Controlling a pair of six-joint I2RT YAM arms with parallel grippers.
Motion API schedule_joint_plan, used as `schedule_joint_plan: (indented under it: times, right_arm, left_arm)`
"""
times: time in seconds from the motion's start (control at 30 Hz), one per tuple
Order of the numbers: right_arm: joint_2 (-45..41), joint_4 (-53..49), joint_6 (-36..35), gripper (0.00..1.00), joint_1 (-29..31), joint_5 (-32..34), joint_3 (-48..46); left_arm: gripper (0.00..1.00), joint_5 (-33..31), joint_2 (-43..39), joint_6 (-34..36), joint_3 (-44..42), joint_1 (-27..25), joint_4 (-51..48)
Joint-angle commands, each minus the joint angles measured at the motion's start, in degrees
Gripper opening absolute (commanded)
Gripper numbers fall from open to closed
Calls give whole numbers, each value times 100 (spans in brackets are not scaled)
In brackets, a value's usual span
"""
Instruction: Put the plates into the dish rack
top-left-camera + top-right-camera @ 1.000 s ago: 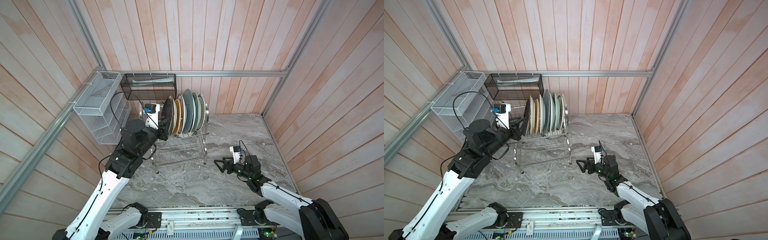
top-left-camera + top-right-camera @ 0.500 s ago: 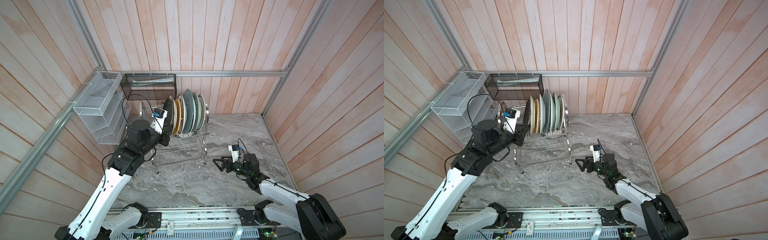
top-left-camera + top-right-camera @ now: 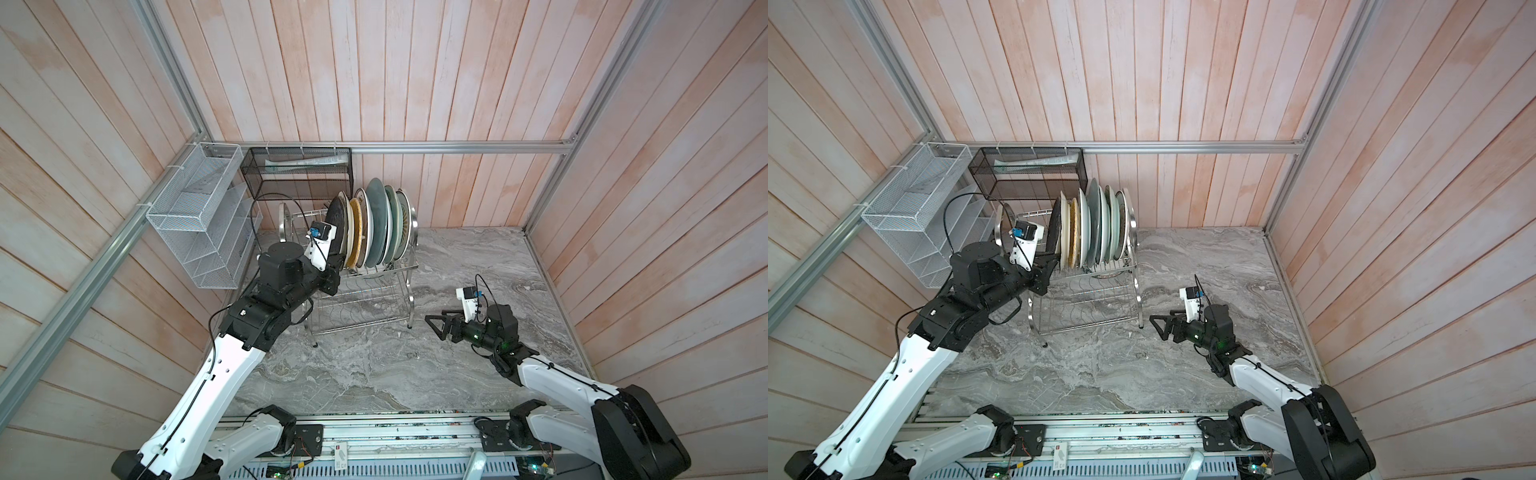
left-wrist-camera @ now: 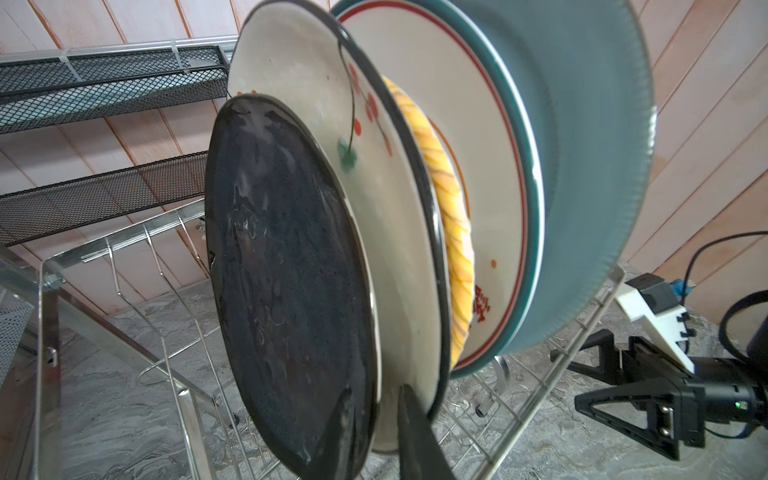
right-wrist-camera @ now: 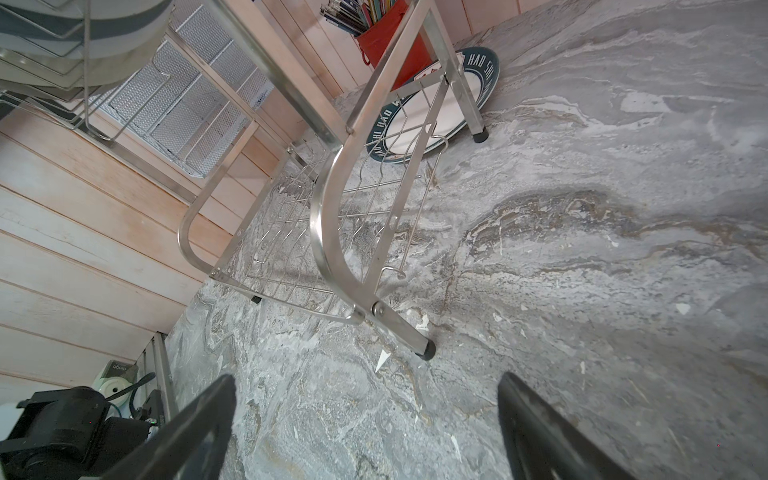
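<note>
The steel dish rack (image 3: 365, 299) (image 3: 1088, 301) holds several plates upright on its upper tier. In the left wrist view they are a cream floral plate (image 4: 324, 104), a yellow woven disc (image 4: 451, 216), a red-rimmed white plate (image 4: 465, 124) and a blue-grey plate (image 4: 582, 145). At the left end of the row stands a black plate (image 3: 334, 222) (image 3: 1054, 232) (image 4: 282, 270). My left gripper (image 3: 336, 268) (image 3: 1047, 266) (image 4: 376, 390) is closing on its lower rim, one finger on each face. My right gripper (image 3: 434, 329) (image 3: 1158, 328) (image 5: 366, 378) hangs open over the marble floor near a rack foot.
A white mesh organiser (image 3: 199, 220) and a black mesh basket (image 3: 299, 170) hang on the walls left of and behind the rack. One dark-rimmed plate (image 5: 478, 83) lies on the floor behind the rack, beside a red cup of pens (image 5: 390, 37).
My left gripper has moved down along the black plate, and its jaws have narrowed. The right arm has hardly moved.
</note>
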Motion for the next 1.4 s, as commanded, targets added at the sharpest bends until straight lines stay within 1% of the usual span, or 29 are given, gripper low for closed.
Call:
schedule_joint_plan:
  times: [0.0, 0.2, 0.37, 0.5, 0.63, 0.8, 0.87, 1.0, 1.2, 1.37]
  right_arm:
    - [-19, -48, 19, 98, 42, -59, 110]
    - [-56, -48, 13, 98, 42, -57, 88]
    - [-153, -89, -8, 98, 42, 2, 78]
    - [-182, -101, -8, 98, 43, 13, 62]
    - [-195, -108, -8, 98, 42, 14, 62]
    - [-203, -93, -8, 98, 45, 12, 57]
    - [-197, -93, 1, 98, 42, 12, 54]
    - [-213, -77, 19, 98, 42, -17, 69]
    - [-223, -54, 21, 98, 42, -23, 39]
    - [-264, -61, 16, 98, 42, -32, 10]
  left_arm:
    - [20, -33, 46, 65, -77, 25, 56]
    - [17, 51, 173, 4, -70, 18, 128]
    - [3, 78, 131, -109, -80, 19, 270]
    - [0, 154, 47, -165, -144, 18, 426]
    - [0, 64, 9, -278, -149, 16, 456]
    - [0, -145, -318, -518, -124, 20, 782]
    - [0, -241, -445, -781, -73, 23, 938]
    - [0, -426, -697, -1035, -28, 13, 1328]
    - [0, -868, -764, -1288, 62, 18, 1543]
    - [0, -1184, -783, -1537, -133, 18, 1635]
